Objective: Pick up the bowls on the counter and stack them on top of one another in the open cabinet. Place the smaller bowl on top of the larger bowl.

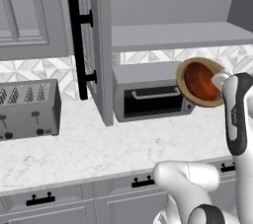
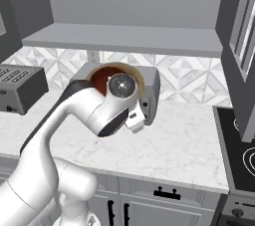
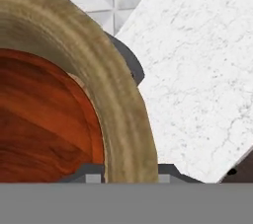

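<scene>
The larger bowl (image 1: 183, 78) hangs in the air, tipped almost on edge, below the open cabinet's shelf (image 1: 173, 35) and in front of a grey toaster oven (image 1: 148, 94). Its thick tan rim (image 3: 118, 99) rings a glossy reddish-brown inside (image 3: 44, 119). I cannot tell whether that inside is the smaller bowl nested in it. My gripper (image 3: 128, 174) is shut on the tan rim, one finger on each side. In the right base view the hand covers most of the bowl (image 2: 141, 81). No bowl stands on the counter (image 1: 99, 144).
The cabinet door (image 1: 101, 45) with its black bar handle (image 1: 76, 45) swings out over the counter at left. A grey toaster (image 1: 27, 109) stands at the far left. A black stove (image 2: 244, 155) adjoins the counter on the right.
</scene>
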Tool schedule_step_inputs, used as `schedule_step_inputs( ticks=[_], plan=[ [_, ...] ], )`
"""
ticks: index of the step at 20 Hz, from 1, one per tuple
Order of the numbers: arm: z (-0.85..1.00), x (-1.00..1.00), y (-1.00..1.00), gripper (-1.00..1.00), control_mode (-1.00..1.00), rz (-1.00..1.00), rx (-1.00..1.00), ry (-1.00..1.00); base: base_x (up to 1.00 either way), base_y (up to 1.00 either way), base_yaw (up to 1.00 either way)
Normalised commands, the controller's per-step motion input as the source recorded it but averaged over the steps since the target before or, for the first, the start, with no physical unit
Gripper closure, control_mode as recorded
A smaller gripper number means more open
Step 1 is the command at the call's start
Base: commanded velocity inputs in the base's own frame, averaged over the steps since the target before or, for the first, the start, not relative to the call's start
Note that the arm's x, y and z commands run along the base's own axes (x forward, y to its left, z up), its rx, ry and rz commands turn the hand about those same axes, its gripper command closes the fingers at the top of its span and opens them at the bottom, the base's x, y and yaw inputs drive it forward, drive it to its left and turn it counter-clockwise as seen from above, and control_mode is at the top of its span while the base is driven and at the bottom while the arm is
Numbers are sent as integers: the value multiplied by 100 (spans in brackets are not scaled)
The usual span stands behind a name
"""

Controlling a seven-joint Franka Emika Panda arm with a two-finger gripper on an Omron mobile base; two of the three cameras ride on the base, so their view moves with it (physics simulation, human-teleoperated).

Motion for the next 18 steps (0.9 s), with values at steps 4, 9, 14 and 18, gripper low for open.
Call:
schedule_step_inputs(
  ticks=[4, 9, 14, 18],
  plan=[
    [100, 18, 1, 100, -100, -13, 0, -14, 0, 0, 0],
    [100, 79, 9, 100, -100, -18, 0, -5, 0, 0, 0],
    [100, 93, 20, 100, -100, -19, 0, -1, 0, 0, 0],
    [90, 46, 2, 100, -100, -8, 9, 0, 0, 0, 0]
  ],
)
